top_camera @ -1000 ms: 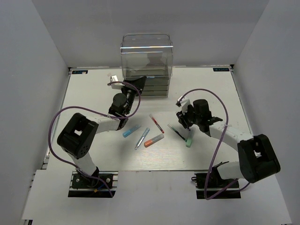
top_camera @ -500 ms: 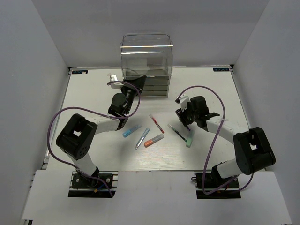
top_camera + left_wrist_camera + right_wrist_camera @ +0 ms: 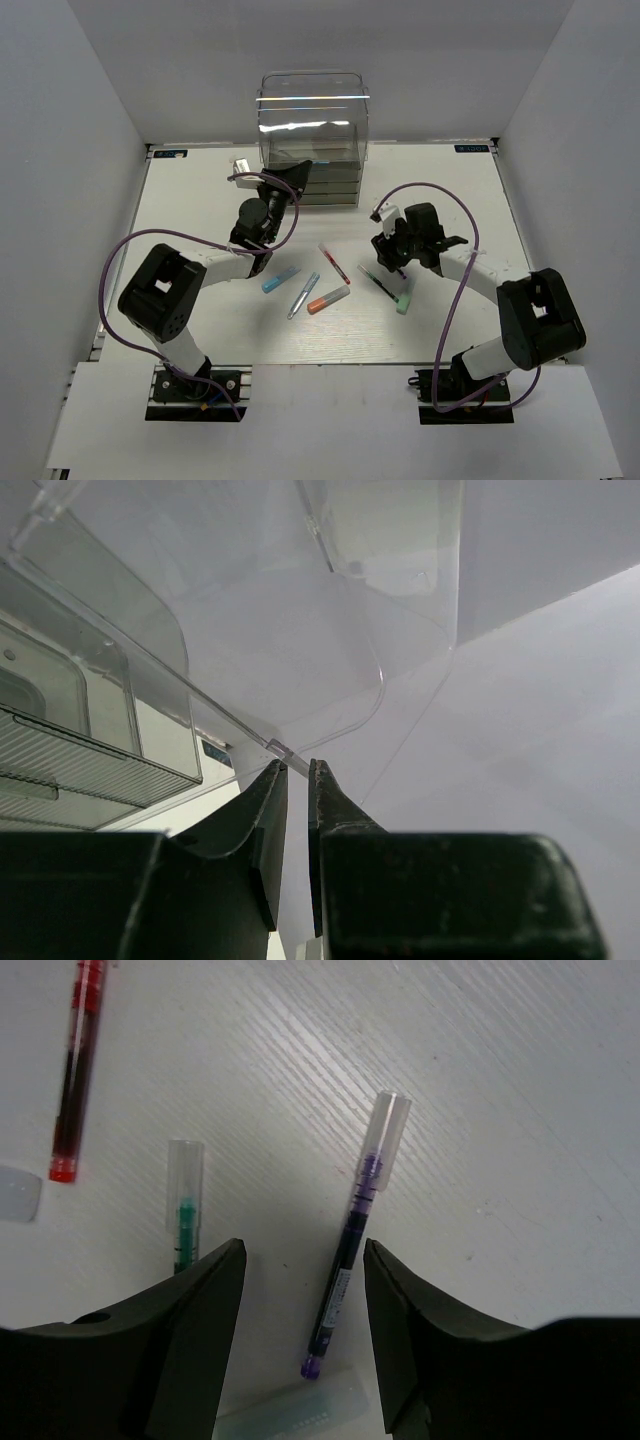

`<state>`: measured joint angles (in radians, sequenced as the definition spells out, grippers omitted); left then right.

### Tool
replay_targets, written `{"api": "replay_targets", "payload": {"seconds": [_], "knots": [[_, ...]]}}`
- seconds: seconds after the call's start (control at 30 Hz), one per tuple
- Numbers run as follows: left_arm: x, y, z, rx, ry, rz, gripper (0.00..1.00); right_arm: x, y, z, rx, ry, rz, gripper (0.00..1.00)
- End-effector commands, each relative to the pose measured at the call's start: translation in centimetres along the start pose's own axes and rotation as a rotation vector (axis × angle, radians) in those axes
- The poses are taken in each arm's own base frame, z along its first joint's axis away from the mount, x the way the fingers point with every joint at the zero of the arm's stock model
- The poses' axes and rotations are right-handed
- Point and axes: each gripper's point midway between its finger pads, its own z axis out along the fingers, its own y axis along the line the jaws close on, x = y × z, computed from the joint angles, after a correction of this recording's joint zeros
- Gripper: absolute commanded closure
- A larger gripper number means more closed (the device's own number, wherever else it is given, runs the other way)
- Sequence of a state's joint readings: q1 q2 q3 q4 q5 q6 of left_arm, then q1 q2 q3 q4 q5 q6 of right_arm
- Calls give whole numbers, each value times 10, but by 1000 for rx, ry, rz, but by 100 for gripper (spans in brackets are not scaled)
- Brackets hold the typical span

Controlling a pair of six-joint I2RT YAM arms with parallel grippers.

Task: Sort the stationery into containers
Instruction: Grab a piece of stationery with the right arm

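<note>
The clear drawer unit (image 3: 312, 140) stands at the back centre. My left gripper (image 3: 288, 180) is at its front left corner. In the left wrist view my left gripper (image 3: 297, 766) is pinched shut on a thin clear plastic edge (image 3: 283, 750) of the unit. My right gripper (image 3: 387, 254) is open. In the right wrist view my right gripper (image 3: 305, 1252) hovers low, with a dark purple pen (image 3: 350, 1260) between the jaws, untouched. A green pen (image 3: 184, 1215), a red pen (image 3: 75, 1080) and a mint-green marker (image 3: 290, 1410) lie beside it.
On the table lie a blue marker (image 3: 281, 279), a silvery-blue pen (image 3: 303, 295), an orange marker (image 3: 328, 299), the red pen (image 3: 334, 263), the dark pen (image 3: 378, 283) and the mint marker (image 3: 404, 297). White walls enclose the table.
My right gripper has shifted only slightly, over the dark pens. My left gripper has stayed at the drawer unit.
</note>
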<state>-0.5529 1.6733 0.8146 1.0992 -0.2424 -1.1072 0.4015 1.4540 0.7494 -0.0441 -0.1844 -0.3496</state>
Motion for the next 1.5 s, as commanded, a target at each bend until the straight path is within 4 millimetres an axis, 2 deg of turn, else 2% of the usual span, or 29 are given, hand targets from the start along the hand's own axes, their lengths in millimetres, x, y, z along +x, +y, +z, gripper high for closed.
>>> {"api": "replay_targets", "payload": {"seconds": [0.0, 0.07, 0.1, 0.13, 0.17, 0.2, 0.27, 0.57, 0.7, 0.97, 1.2, 1.33, 1.37, 1.43, 1.47], "knots": [[-26, -53, 4, 120, -67, -20, 100, -32, 14, -12, -96, -99, -54, 43], [-26, -53, 4, 120, -67, -20, 100, -38, 29, -18, -191, -148, -152, 40], [-26, -53, 4, 120, -67, -20, 100, -35, 51, -25, -300, -157, -169, 40], [-25, -51, 4, 112, -63, -17, 100, -40, 55, -29, -345, -198, -318, 37], [-25, -51, 4, 112, -63, -17, 100, -38, 80, -38, -487, -231, -339, 36], [-25, -51, 4, 112, -63, -17, 100, -31, 88, -40, -536, -231, -408, 36], [-25, -50, 6, 112, -63, -17, 100, -30, 101, -43, -609, -274, -533, 34], [-23, -48, 6, 103, -58, -15, 100, -22, 110, -18, -650, -215, -684, 31], [-23, -48, 6, 103, -58, -15, 100, -12, 126, -17, -731, -204, -757, 31], [-22, -44, 5, 95, -54, -13, 100, -15, 145, -7, -769, -210, -845, 33], [-24, -48, 4, 103, -58, -15, 100, -27, 160, 0, -792, -211, -900, 34], [-23, -45, 2, 95, -54, -13, 100, -29, 176, 2, -823, -203, -916, 36], [-23, -45, 2, 95, -54, -13, 100, -28, 184, 3, -836, -194, -916, 37], [-23, -45, 2, 95, -54, -13, 100, -27, 188, 6, -829, -180, -914, 37], [-25, -49, 2, 102, -58, -15, 100, -27, 197, 7, -838, -181, -918, 37]]}}
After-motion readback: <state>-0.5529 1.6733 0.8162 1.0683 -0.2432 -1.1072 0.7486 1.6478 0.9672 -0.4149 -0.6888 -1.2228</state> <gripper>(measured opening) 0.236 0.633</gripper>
